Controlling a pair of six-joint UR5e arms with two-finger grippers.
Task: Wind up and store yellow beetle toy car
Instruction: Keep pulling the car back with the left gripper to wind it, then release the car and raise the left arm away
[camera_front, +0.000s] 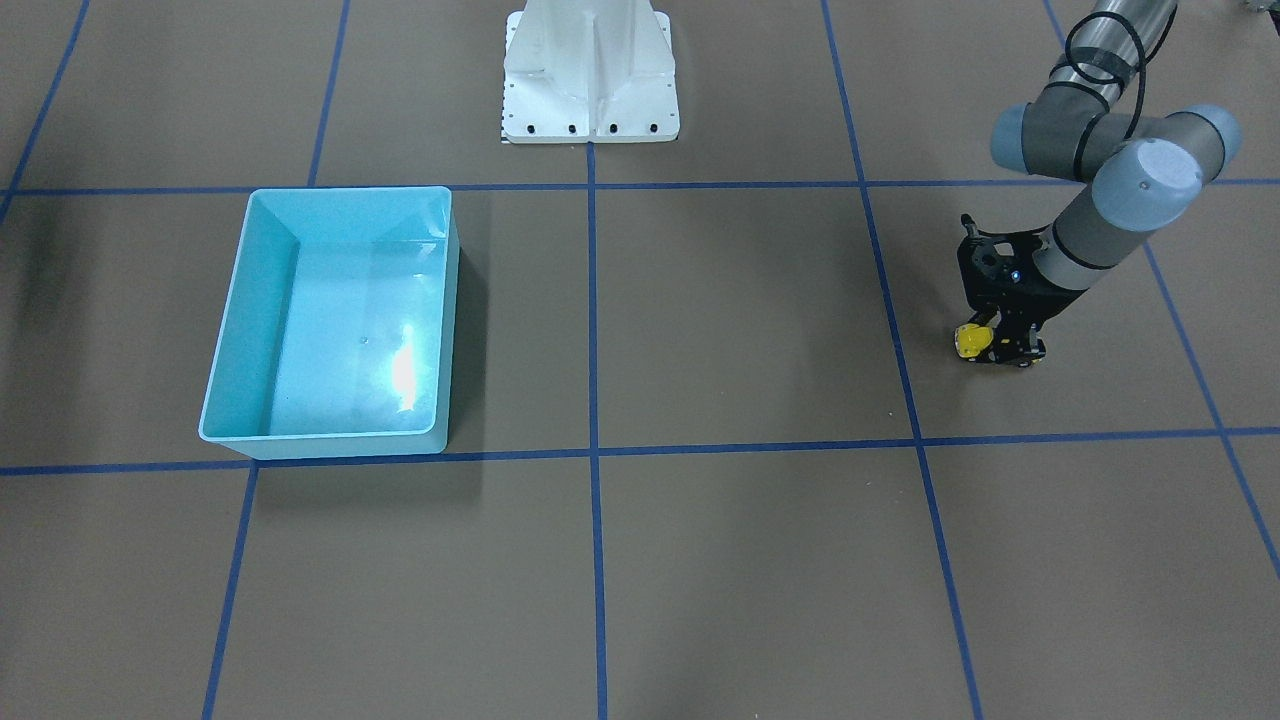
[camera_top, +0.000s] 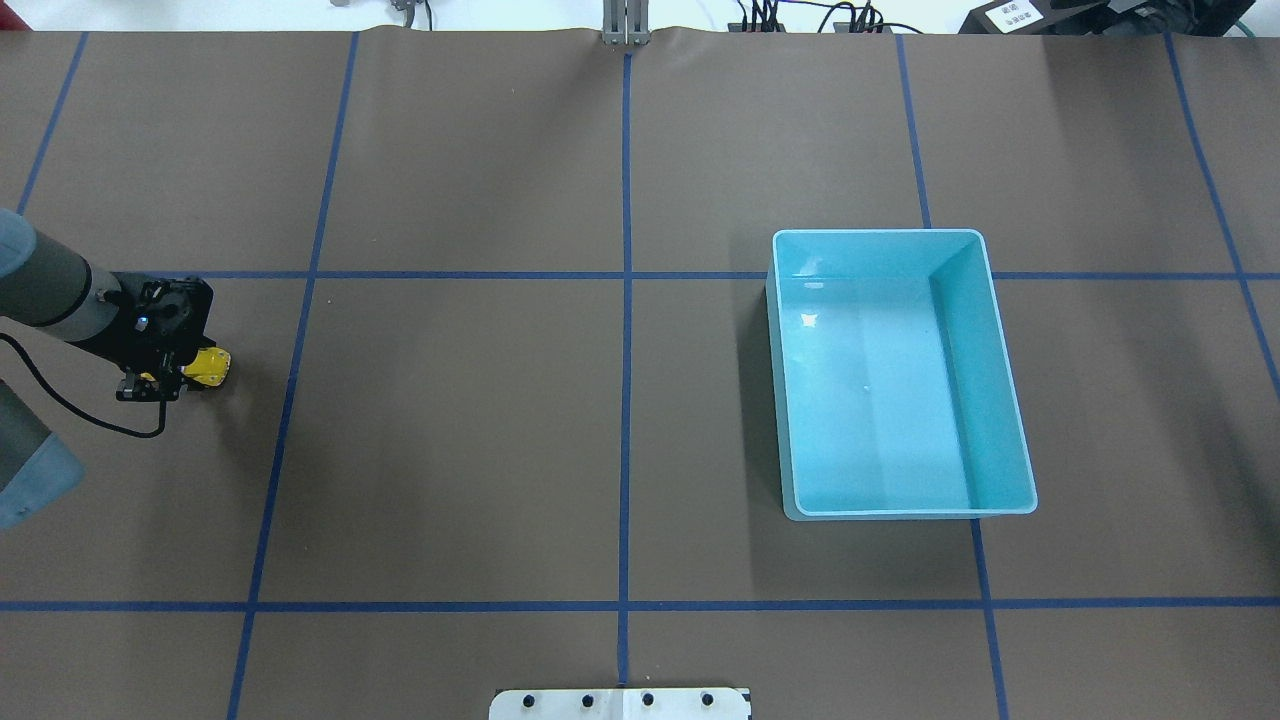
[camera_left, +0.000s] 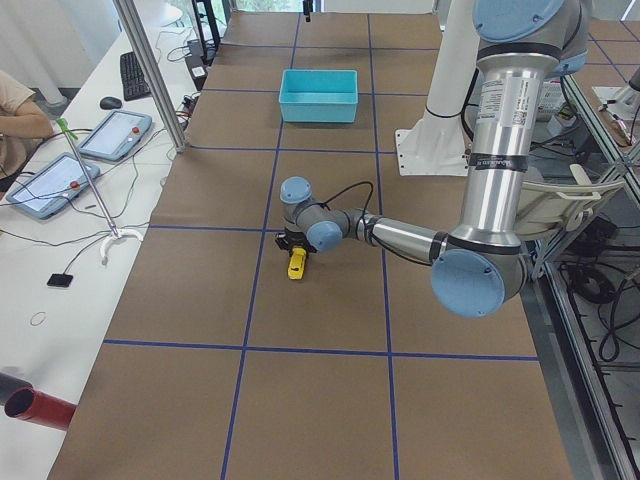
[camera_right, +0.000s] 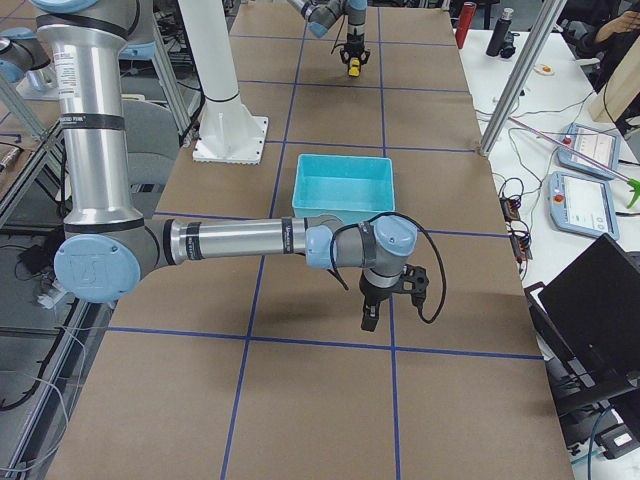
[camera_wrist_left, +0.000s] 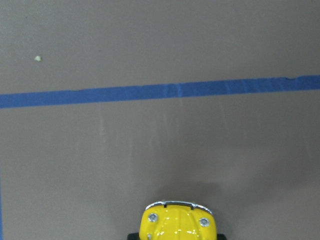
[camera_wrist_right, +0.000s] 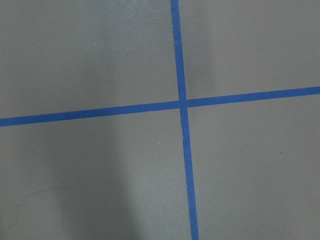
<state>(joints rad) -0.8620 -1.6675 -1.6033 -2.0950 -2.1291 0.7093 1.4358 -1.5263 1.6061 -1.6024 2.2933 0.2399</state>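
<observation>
Count from my side: 1 yellow beetle toy car (camera_front: 970, 341), 1 turquoise bin (camera_top: 880, 233), 1 white base mount (camera_front: 590, 75). Grippers: 2, both mine — my left gripper (camera_front: 1003, 350) and my right gripper (camera_right: 368, 318). On the side bench (camera_left: 40, 290) — 2 tablets, near tablet (camera_left: 52, 186) and far tablet (camera_left: 113, 136), plus 1 keyboard (camera_left: 133, 75) and 1 mouse (camera_left: 110, 102)

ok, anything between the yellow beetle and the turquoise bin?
Nothing visible. The yellow beetle toy car sits at the tips of the left gripper, and the table from there across to the turquoise bin shows only blue tape lines.
</observation>
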